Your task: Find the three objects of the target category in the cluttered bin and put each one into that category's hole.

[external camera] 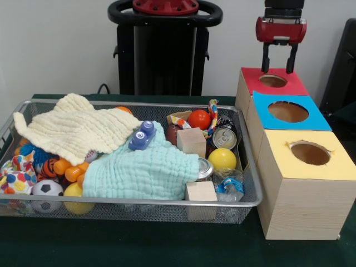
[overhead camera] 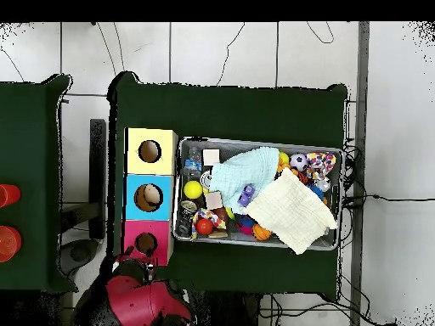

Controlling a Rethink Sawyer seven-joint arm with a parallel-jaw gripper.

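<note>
The wire mesh bin [external camera: 139, 202] is on the green table, full of toys and cloths; it also shows in the overhead view [overhead camera: 255, 141]. One silver can [external camera: 224, 137] lies at the bin's right side, its pull-tab top facing the camera. A second can [external camera: 204, 168] pokes out from under the mint cloth [external camera: 147, 172]. No third can shows. My gripper [external camera: 278, 68] hangs open and empty just above the hole in the red-topped box [external camera: 272, 82], away from the bin.
Three wooden boxes stand in a row right of the bin: red-topped, blue-topped [external camera: 288, 112] and yellow-topped [external camera: 310, 153], each with a round hole. In the bin are a cream cloth [external camera: 72, 130], wooden cubes [external camera: 191, 141], balls [external camera: 222, 158] and a crushed water bottle [external camera: 229, 186].
</note>
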